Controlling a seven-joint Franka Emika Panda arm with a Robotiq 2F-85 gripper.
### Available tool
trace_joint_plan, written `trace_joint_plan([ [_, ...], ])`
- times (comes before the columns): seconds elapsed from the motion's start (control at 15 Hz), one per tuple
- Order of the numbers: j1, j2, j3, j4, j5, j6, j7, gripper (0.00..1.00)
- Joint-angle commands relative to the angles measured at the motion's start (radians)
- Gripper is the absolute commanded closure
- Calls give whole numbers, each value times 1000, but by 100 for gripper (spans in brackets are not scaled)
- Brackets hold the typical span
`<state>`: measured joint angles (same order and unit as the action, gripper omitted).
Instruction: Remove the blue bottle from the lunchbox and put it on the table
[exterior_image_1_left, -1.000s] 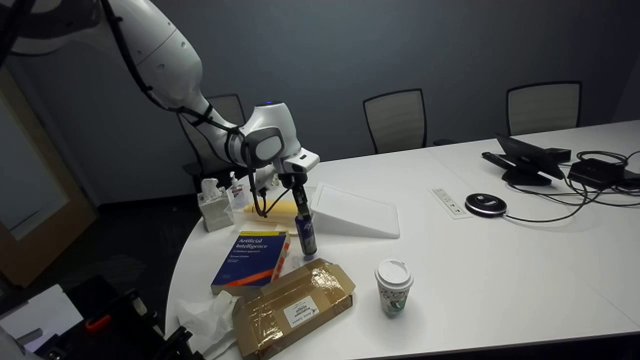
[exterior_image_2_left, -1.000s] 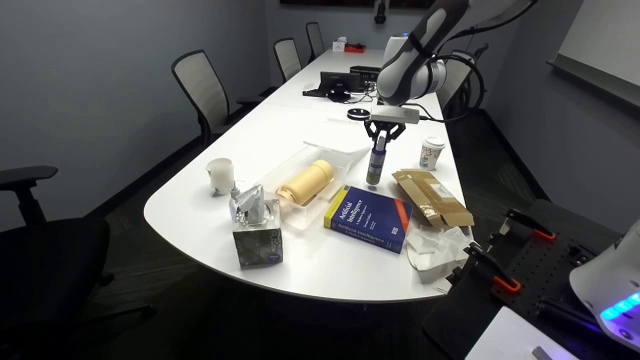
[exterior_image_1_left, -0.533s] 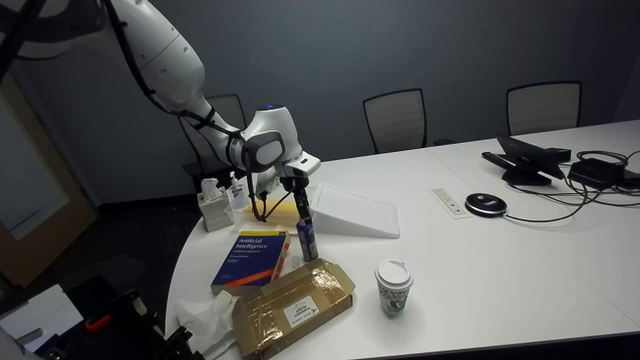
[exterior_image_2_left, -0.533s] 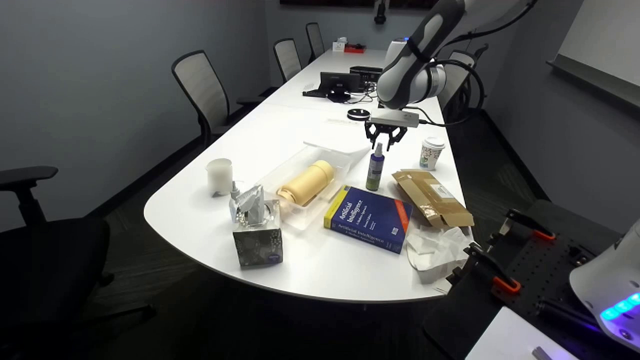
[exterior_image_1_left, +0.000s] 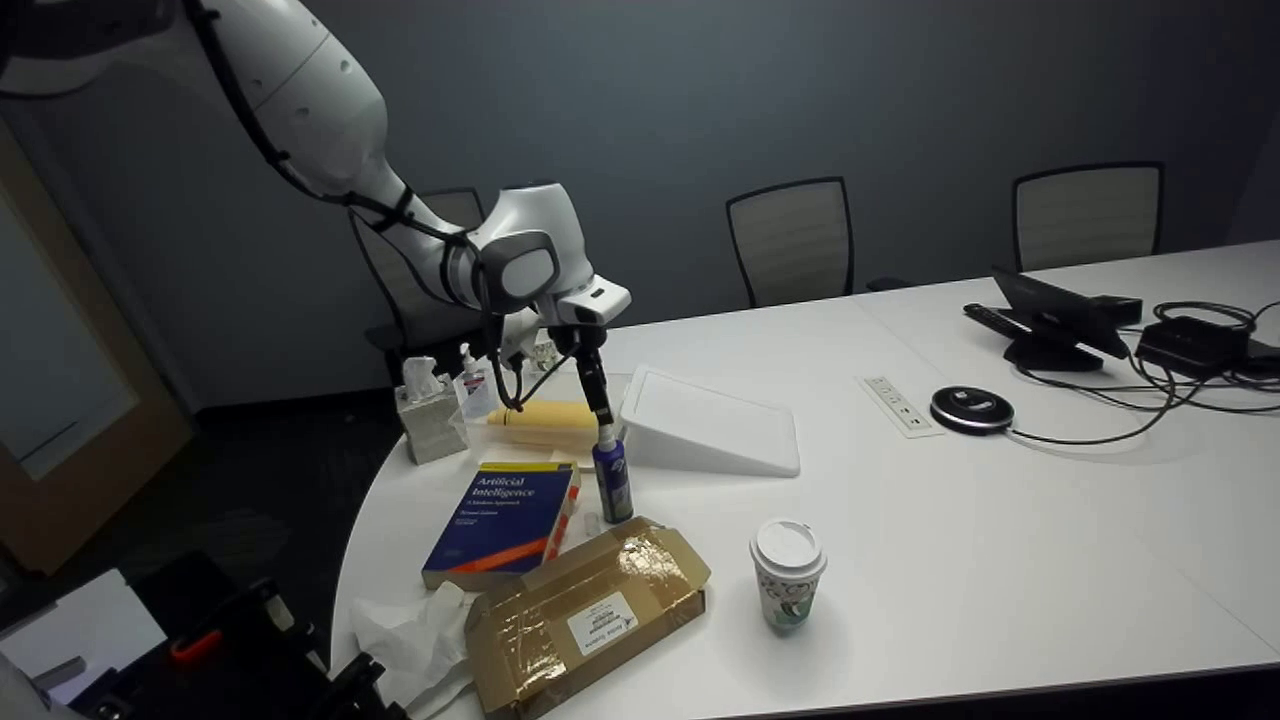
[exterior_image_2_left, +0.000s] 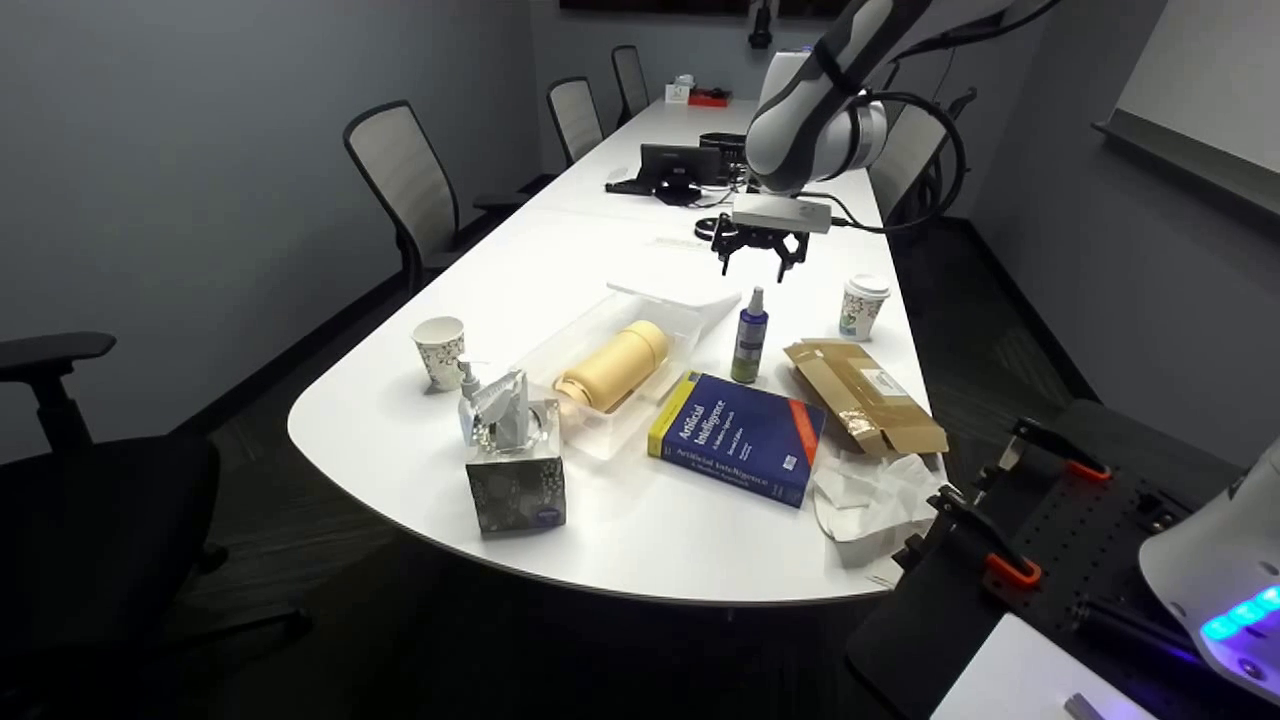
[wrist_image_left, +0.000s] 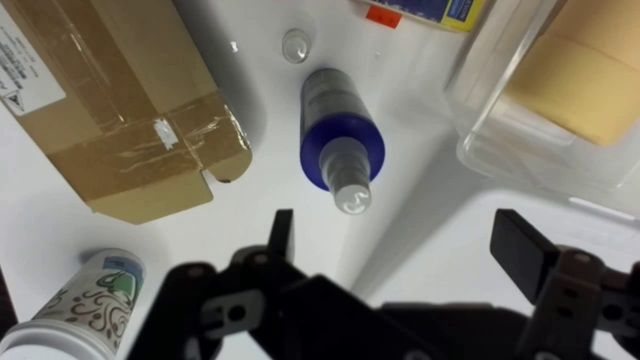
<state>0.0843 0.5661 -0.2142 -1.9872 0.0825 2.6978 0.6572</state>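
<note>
- On the white bench (exterior_image_2_left: 620, 545), outside the lunchbox (exterior_image_2_left: 600, 436) and near it, the blue bottle (exterior_image_2_left: 749, 345) stands upright;
- at twelve o'clock from the bottle in an exterior view, the gripper (exterior_image_2_left: 753, 271) hangs spread wide, near the bottle's top and apart from it;
- at nine o'clock, the see-through lunchbox holds a yellow flask (exterior_image_2_left: 615, 367) (lying on its side);
- at six o'clock, a blue book (exterior_image_2_left: 738, 437) lies flat;
- at four o'clock, a cardboard box (exterior_image_2_left: 866, 393);
- towards three o'clock, a lidded paper cup (exterior_image_2_left: 862, 308), upright;
- at eleven o'clock in the wrist view, a small clear piece (wrist_image_left: 296, 46).
</note>
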Motion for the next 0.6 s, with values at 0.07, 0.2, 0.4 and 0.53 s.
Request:
trace_joint_plan([
  [0.07, 34, -145, 8, -45, -10, -134, 33, 0],
  [0.2, 34, -174, 20, -42, -13, -173, 35, 0],
  [0.4, 32, -204, 33, -42, -19, -203, 39, 0],
  [0.53, 31, -213, 37, -43, -24, -209, 43, 0],
])
